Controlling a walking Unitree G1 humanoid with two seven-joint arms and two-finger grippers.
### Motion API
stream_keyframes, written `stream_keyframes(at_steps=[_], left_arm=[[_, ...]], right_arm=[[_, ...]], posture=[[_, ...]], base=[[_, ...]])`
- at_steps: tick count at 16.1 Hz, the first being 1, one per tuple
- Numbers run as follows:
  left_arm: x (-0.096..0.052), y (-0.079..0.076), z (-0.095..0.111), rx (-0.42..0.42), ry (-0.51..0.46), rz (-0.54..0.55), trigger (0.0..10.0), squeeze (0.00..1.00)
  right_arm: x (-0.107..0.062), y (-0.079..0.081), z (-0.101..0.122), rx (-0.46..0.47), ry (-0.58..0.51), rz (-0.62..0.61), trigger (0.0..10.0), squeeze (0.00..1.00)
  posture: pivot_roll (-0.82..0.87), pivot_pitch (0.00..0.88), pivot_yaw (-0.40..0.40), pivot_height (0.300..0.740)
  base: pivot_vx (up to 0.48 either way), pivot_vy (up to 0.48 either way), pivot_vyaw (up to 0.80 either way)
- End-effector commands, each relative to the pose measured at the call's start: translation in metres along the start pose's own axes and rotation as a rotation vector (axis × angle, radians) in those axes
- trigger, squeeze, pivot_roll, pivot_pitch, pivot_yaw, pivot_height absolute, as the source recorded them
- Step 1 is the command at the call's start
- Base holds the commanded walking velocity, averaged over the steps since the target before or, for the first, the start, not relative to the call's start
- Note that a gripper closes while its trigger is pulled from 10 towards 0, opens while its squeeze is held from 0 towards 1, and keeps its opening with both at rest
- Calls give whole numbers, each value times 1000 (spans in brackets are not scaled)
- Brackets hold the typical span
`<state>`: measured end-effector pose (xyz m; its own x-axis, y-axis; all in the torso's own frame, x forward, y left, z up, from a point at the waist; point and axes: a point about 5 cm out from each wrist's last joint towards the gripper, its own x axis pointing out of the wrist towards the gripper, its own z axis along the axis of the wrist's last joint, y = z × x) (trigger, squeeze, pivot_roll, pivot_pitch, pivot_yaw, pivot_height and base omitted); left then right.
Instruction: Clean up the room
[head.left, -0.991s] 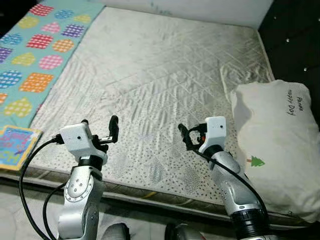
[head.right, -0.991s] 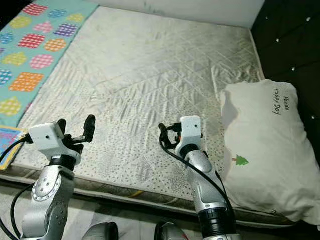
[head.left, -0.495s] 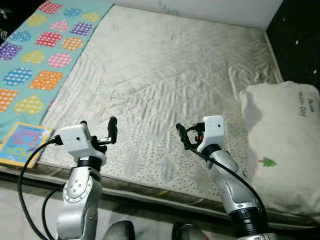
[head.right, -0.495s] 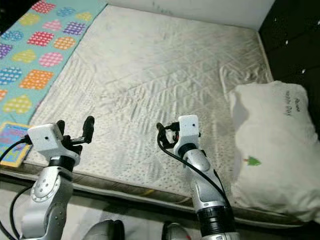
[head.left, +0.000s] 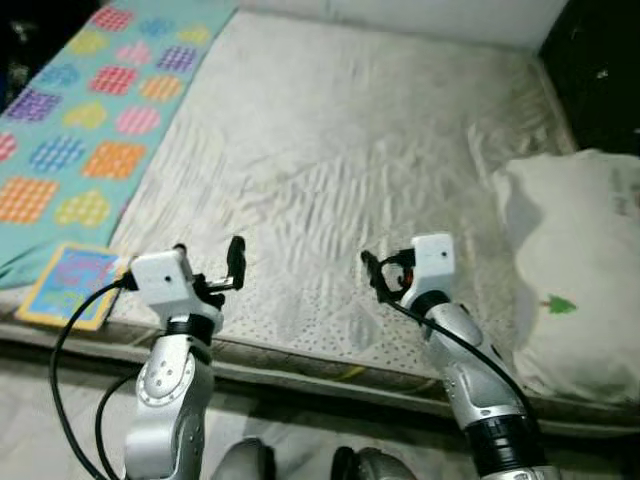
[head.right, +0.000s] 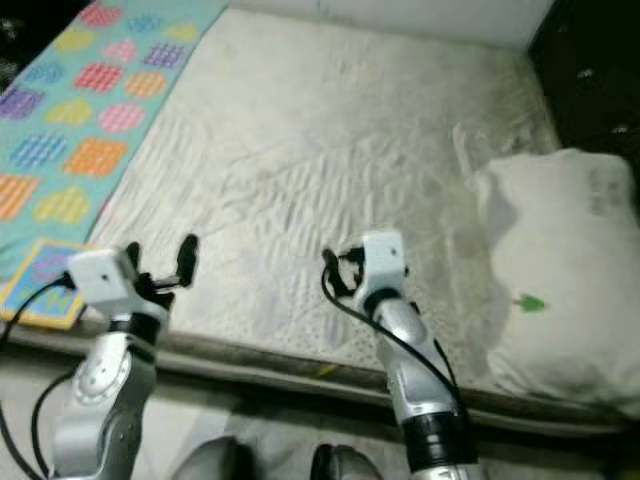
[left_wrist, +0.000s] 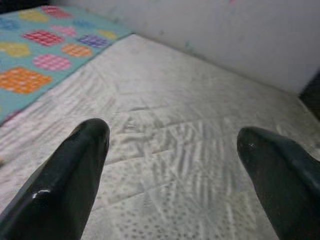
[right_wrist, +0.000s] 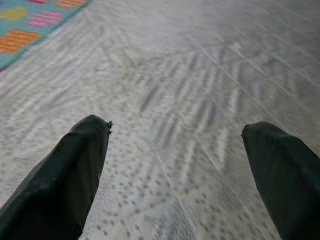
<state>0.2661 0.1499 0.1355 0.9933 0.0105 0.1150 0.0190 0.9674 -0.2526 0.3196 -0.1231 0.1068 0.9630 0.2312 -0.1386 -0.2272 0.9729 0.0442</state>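
Two silver arms reach forward over the near edge of a bare quilted mattress (head.left: 330, 150), each bent at the elbow with its wrist housing raised and its black fingers pointing across the bed. The left gripper (head.left: 208, 268) hovers above the mattress's near left corner, fingers spread wide with nothing between them; in its wrist view the two fingertips (left_wrist: 82, 150) stand far apart over wrinkled fabric. The right gripper (head.left: 378, 276) hangs above the dotted strip of the mattress toward the middle of the near edge, likewise spread and empty, its fingertips (right_wrist: 82, 150) parted over the quilting. One white pillow (head.left: 580, 280) with a small green tree print lies on the right side of the bed, well apart from the right gripper, next to a dark tufted headboard (head.left: 600, 60). One turquoise blanket (head.left: 75, 130) patterned with coloured patches runs along the left side of the mattress. One flat picture book (head.left: 72, 285) with a yellow border rests at the near left corner, just beside the blanket's edge and near the left arm. One black cable (head.left: 60, 360) loops from the left wrist down beside the arm, and another (head.right: 360, 320) trails along the right forearm.
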Motion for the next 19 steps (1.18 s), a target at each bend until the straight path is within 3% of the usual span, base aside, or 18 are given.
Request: stream_keyframes(at_steps=[1,19], left_arm=[[-1,2,-1,7,9,8,10000,0],[3,0,0,0,8,6,10000,0]], right_arm=[[-1,-1,-2,2,1,-12,10000,0],[0,-2,-4,-17,7,-26,10000,0]], posture=[[99,199,-51,740],[91,205,-49,740]], base=[[0,364,0],[0,435,0]])
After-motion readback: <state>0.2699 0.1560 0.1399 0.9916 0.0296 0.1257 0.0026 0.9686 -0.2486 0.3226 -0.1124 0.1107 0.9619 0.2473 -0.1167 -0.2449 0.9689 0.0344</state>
